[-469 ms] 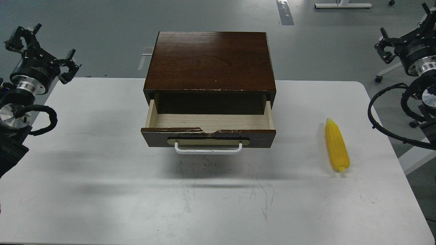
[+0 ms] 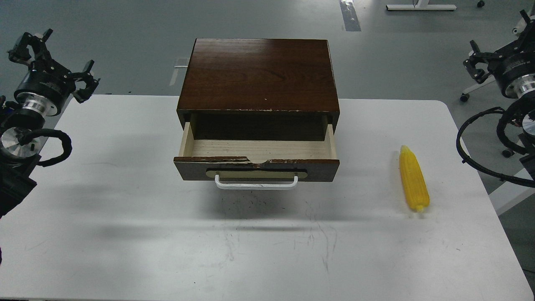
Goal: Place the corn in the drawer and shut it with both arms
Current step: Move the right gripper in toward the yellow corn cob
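The yellow ribbed corn (image 2: 413,179) lies on the white table (image 2: 125,217) at the right, pointing away from me. The drawer (image 2: 257,155) of the dark brown wooden box (image 2: 258,75) is pulled open, its pale wood inside empty, with a white bar handle (image 2: 256,185) in front. My left gripper (image 2: 52,58) is open and empty, raised past the table's far left corner. My right gripper (image 2: 499,44) is open and empty, raised beyond the table's right edge, well behind the corn.
Black cables loop from both arms at the left (image 2: 54,146) and right (image 2: 472,154) table edges. The table's right edge is close beside the corn. Chair wheels (image 2: 464,98) and a taped floor strip (image 2: 350,16) lie beyond the table.
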Action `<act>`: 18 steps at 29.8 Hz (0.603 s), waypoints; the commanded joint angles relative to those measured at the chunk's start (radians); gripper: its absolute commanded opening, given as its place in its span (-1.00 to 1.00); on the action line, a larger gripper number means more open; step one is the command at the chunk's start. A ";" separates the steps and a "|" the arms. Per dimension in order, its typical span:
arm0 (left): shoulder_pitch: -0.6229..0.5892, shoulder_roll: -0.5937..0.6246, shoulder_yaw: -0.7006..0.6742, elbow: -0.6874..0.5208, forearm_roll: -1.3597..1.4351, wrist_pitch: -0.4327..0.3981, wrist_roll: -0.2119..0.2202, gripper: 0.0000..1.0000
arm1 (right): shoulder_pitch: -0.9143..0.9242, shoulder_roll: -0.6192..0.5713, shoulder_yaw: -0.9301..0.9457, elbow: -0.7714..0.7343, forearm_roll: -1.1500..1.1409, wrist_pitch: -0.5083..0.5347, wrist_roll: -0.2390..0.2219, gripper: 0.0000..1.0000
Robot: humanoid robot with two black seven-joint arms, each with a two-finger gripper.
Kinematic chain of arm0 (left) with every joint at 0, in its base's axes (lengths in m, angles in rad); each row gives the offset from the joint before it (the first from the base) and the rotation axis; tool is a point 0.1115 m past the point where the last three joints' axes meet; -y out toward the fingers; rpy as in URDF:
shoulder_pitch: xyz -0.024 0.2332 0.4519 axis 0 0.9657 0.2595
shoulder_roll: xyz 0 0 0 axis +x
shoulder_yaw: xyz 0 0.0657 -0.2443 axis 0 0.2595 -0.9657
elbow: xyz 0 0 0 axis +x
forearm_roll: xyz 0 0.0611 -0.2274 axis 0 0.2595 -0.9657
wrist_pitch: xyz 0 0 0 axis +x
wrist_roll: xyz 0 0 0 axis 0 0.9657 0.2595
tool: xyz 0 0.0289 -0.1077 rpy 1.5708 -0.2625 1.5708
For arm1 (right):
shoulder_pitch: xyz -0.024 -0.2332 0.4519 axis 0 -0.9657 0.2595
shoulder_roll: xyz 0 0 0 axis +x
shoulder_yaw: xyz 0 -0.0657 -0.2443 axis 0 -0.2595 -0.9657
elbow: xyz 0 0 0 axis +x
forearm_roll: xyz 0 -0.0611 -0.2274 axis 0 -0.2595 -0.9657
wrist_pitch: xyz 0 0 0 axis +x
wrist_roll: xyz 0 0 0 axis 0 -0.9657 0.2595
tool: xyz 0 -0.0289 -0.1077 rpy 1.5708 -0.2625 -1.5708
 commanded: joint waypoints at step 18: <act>0.003 0.002 0.001 -0.009 0.053 0.000 0.000 0.96 | 0.480 -0.182 -0.691 0.109 -0.670 0.000 -0.002 1.00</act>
